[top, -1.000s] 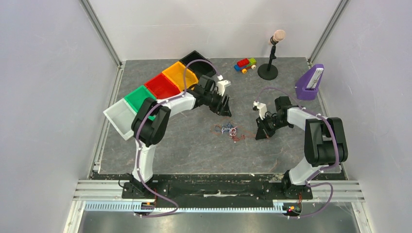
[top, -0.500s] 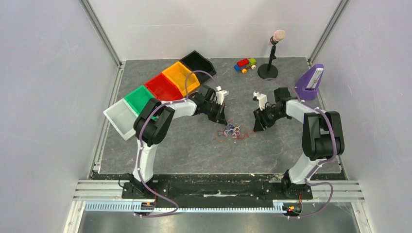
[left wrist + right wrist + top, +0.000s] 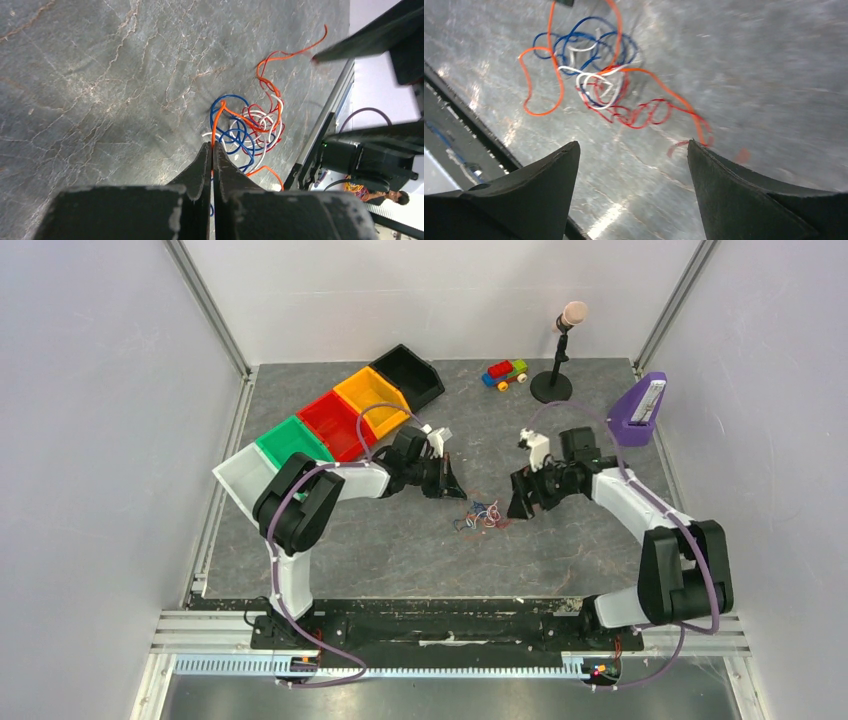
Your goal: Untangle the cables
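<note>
The cables (image 3: pixel 483 513) lie as a small tangle of orange, blue, white and red wires on the grey table between my two grippers. My left gripper (image 3: pixel 455 490) stands at the tangle's upper left. In the left wrist view it (image 3: pixel 212 145) is shut on an orange cable (image 3: pixel 216 125) that runs from its tips into the cables (image 3: pixel 247 127). My right gripper (image 3: pixel 517 505) sits just right of the tangle. In the right wrist view it (image 3: pixel 633 145) is open with bare table between the fingers and the cables (image 3: pixel 594 85) just ahead; an orange strand ends by the right fingertip (image 3: pixel 696 150).
White (image 3: pixel 245 478), green (image 3: pixel 290 440), red (image 3: pixel 335 415), orange (image 3: pixel 370 390) and black (image 3: pixel 408 370) bins line the back left. A toy car (image 3: pixel 505 372), a microphone stand (image 3: pixel 555 380) and a purple holder (image 3: pixel 638 408) stand at the back right.
My left gripper has shut on the orange strand and moved closer to the tangle. My right gripper has opened and shifted left toward it. The tangle has bunched up slightly.
</note>
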Available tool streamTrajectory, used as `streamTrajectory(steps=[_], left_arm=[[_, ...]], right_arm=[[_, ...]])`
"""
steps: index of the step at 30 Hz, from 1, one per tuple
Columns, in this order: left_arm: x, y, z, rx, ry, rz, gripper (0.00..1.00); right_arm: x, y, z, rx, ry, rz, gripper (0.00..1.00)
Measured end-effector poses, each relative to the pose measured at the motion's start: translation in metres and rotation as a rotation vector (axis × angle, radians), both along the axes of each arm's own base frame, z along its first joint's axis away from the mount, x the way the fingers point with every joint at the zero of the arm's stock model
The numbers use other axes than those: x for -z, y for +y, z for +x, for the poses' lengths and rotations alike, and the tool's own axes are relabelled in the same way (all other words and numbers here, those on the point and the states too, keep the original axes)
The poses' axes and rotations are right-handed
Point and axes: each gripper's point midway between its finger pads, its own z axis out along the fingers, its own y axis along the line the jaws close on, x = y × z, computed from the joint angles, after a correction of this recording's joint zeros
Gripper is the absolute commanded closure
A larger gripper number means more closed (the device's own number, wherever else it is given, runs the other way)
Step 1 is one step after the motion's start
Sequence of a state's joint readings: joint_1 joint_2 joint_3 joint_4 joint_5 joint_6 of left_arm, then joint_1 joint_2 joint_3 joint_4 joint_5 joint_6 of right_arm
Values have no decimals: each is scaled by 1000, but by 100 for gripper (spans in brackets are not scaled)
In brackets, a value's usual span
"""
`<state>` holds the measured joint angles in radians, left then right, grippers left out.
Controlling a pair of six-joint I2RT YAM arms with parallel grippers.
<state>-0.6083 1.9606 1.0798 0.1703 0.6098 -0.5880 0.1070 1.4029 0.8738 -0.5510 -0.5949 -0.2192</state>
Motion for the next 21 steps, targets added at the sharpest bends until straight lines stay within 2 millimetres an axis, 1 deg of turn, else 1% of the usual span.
streamTrajectory(steps=[2,3,6,8,9,11,12,13,14,16,17,19,21], left_arm=[[-1,-1,1,-13,5,-8,98],[-1,-1,2,-18,6,-12,98],[-2,-2,2,-21,4,-16,98],[-2,-2,3,-23,2,-19,98],[-1,-2,2,-23,3,-19,98],[0,-1,1,-23,6,-17,98],[0,-1,1,-22,7,-16,98],[0,0,0,-21,10,-13,98],[-1,2,-1,-20,11,-7,98],[-8,9,-2,-18,8,3,98],[-15,15,-3,-14,0,9,98],[-35,32,2,-22,-33,14,98],[-60,57,14,-54,-84,10,98]], right_arm=[[15,16,-14,-20,74,11,21],[17,22,-16,-37,82,12,22],[30,41,-19,-59,123,16,22],[39,52,-18,-64,141,17,25],[43,57,-18,-67,146,16,30],[51,66,-16,-72,143,-1,44],[56,69,-15,-72,135,-21,54],[58,72,-12,-77,121,-30,61],[61,73,-10,-76,110,-45,70],[66,68,-4,-62,82,-83,85],[67,64,0,-50,68,-96,92],[69,53,6,-23,49,-103,100],[69,36,11,18,26,-117,100]])
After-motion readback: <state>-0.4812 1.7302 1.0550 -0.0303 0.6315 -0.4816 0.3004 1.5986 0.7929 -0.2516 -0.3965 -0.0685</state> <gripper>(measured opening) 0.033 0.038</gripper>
